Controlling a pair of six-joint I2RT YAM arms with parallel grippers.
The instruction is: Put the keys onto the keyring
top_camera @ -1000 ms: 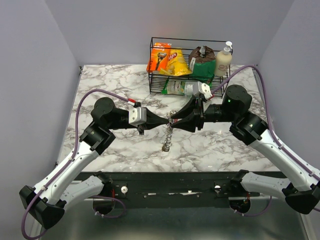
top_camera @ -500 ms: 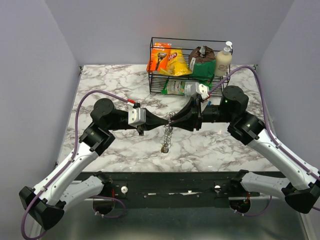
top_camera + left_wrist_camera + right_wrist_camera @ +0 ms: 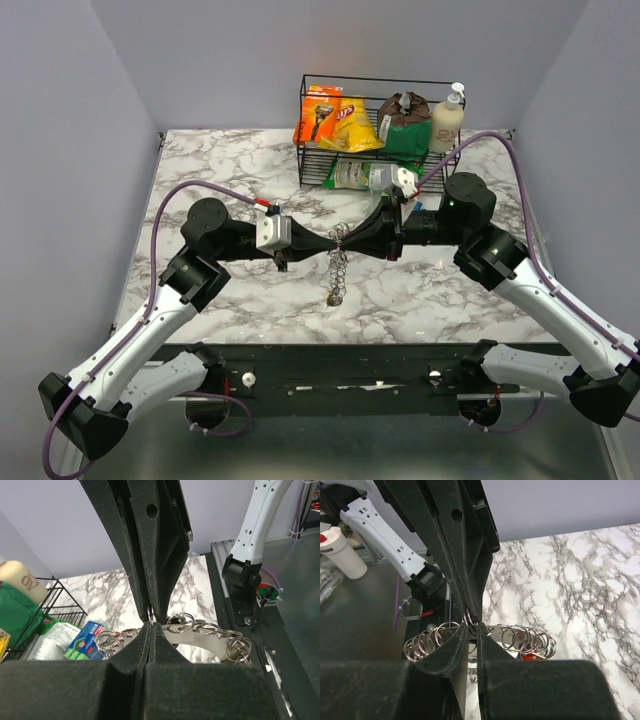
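**Top external: two end effectors meet tip to tip on the keyring, just in front of the wire basket**

And here it is, nose to nose! The left end effector (image 3: 331, 241) and the right end effector (image 3: 346, 238) point straight at each other. Their tips touch in front of the black wire basket (image 3: 310, 150), off its left half, above the marble desk (image 3: 230, 170). Pinched between them is the keyring (image 3: 337, 266). Its ring sits right at the meeting point, and the chain of silver links dangles from there, away from the basket.

The left wrist view shows the left fingers (image 3: 142, 645) pressed flat together, with the ring nipped at their very tip. The right arm's fingers come in from above to the same spot, and the loops of chain spread out just behind.

From the right wrist, the right fingers (image 3: 455, 645) show only a small gap between them, closing on the ring. A small red tag (image 3: 530, 655) peeks from among the loops.

Back in the basket there's an orange razor pack (image 3: 318, 115), a yellow snack bag (image 3: 352, 125) and a pump bottle (image 3: 447, 118).
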